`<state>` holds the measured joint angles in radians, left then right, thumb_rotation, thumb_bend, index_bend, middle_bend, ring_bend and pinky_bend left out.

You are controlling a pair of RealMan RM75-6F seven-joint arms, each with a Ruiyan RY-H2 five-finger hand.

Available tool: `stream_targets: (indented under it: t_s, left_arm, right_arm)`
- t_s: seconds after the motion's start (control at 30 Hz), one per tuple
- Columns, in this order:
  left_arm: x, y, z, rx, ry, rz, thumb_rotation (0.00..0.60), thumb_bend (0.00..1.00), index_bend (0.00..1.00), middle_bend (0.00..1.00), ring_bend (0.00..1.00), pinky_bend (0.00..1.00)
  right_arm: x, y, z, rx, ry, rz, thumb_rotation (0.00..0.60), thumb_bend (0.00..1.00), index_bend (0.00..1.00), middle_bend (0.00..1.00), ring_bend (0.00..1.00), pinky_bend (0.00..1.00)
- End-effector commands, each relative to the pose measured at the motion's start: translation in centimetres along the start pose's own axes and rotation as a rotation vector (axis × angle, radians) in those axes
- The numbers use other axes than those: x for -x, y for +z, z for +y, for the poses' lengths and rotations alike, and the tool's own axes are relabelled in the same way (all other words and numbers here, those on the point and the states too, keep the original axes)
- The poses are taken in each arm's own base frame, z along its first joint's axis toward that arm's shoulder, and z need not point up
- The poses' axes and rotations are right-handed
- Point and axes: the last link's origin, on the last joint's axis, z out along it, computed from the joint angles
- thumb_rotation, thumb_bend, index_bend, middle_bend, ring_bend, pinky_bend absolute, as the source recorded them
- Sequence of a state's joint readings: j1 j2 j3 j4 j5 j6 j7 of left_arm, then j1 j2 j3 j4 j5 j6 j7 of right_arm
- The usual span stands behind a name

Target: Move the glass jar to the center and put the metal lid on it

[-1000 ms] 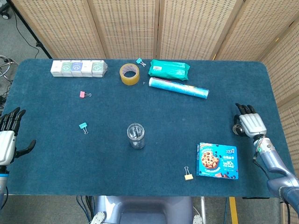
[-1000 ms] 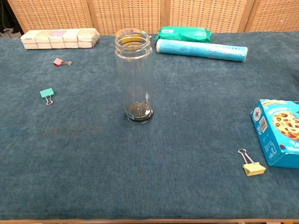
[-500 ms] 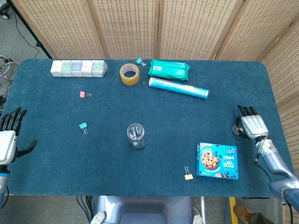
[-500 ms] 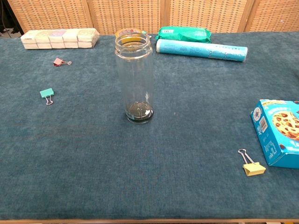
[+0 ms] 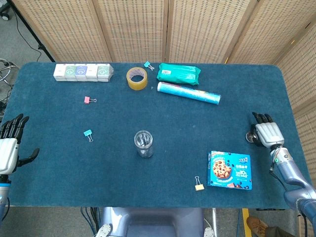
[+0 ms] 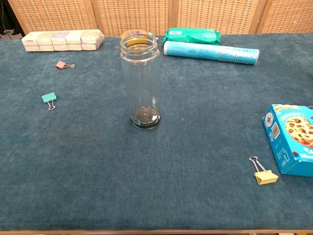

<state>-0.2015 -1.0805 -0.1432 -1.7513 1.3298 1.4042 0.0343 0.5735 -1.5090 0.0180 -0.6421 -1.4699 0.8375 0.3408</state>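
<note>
The clear glass jar [image 5: 143,143] stands upright and uncovered near the middle of the blue table; the chest view shows the jar [image 6: 141,83] close up with a dark base. A small round metal lid [image 5: 252,138] lies near the right table edge, partly hidden by my right hand [image 5: 267,133]. That hand sits flat beside it with fingers stretched forward, its thumb side against the lid; no grip shows. My left hand [image 5: 9,148] hovers at the left table edge, fingers spread, holding nothing. Neither hand shows in the chest view.
A blue cookie box [image 5: 229,170] and a yellow binder clip [image 5: 199,186] lie right of the jar. A tape roll [image 5: 137,78], a green packet [image 5: 178,73], a foil tube [image 5: 188,93] and a row of boxes [image 5: 83,72] line the back. Pink [image 5: 87,99] and teal [image 5: 88,134] clips lie at left.
My right hand has slid slightly back toward the near right edge, staying beside the lid. The left hand has stayed in place. The jar has not moved.
</note>
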Motion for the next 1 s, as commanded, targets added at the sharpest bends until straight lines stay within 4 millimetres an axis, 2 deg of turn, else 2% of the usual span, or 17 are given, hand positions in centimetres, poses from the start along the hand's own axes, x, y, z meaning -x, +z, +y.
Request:
stream_targets:
  t_s: [0.03, 0.4, 0.57, 1.0]
  left_arm:
    - [0.0, 0.0, 0.0, 0.0, -0.001, 0.0, 0.6, 0.28, 0.0, 0.0, 0.0, 0.0]
    - [0.1, 0.0, 0.0, 0.002, -0.002, -0.005, 0.6, 0.28, 0.0, 0.0, 0.0, 0.0]
    - [0.1, 0.0, 0.0, 0.003, -0.003, -0.007, 0.6, 0.28, 0.0, 0.0, 0.0, 0.0]
    - [-0.4, -0.3, 0.1, 0.021, -0.022, 0.0, 0.6, 0.28, 0.0, 0.0, 0.0, 0.0]
  right_arm:
    - [0.1, 0.0, 0.1, 0.002, 0.003, 0.0, 0.6, 0.45, 0.49, 0.0, 0.0, 0.0]
    - [0.3, 0.1, 0.2, 0.01, 0.013, 0.008, 0.6, 0.46, 0.6, 0.0, 0.0, 0.0]
    - [0.1, 0.1, 0.3, 0.013, 0.018, 0.019, 0.6, 0.46, 0.61, 0.0, 0.0, 0.0]
    - [-3.3, -1.0, 0.5, -0.016, 0.0, 0.147, 0.6, 0.47, 0.62, 0.0, 0.0, 0.0]
